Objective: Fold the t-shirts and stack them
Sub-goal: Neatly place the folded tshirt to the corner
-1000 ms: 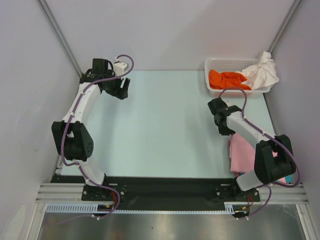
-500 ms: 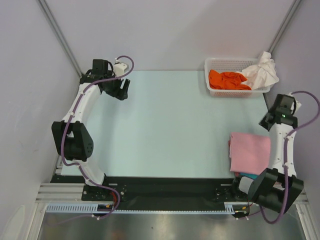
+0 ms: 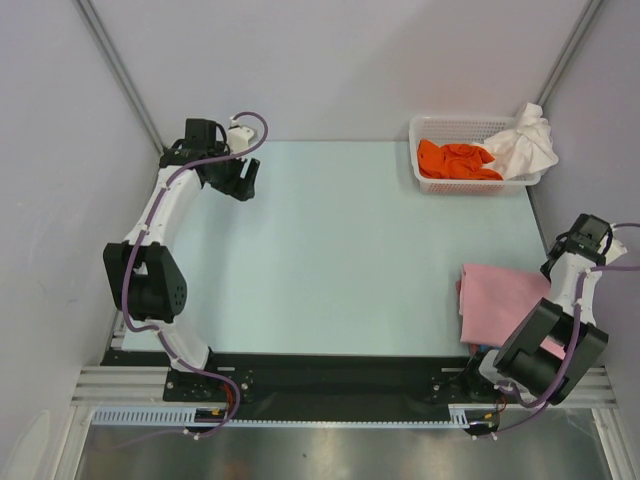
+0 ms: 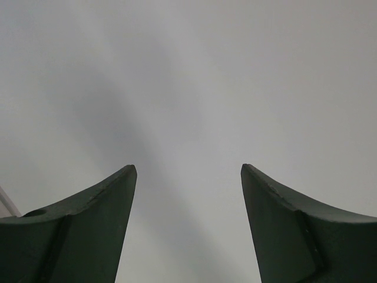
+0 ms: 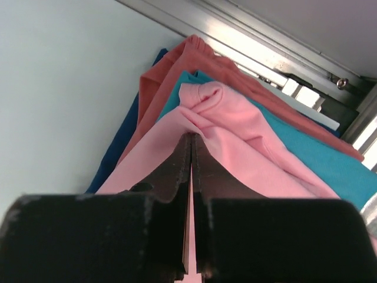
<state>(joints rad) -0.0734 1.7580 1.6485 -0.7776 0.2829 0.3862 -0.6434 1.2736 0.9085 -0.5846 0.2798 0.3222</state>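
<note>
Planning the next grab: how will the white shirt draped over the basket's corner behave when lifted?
Probably floppy: the white shirt lies crumpled, spilling over the basket rim. It would likely sag from one pinch point. The orange shirt beside it might get dragged along.

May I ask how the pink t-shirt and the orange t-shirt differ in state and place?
The pink t-shirt lies folded flat; the orange t-shirt lies crumpled. The pink one lies outside the basket; the orange one lies inside it. Both are plain, single-coloured cloth.
</note>
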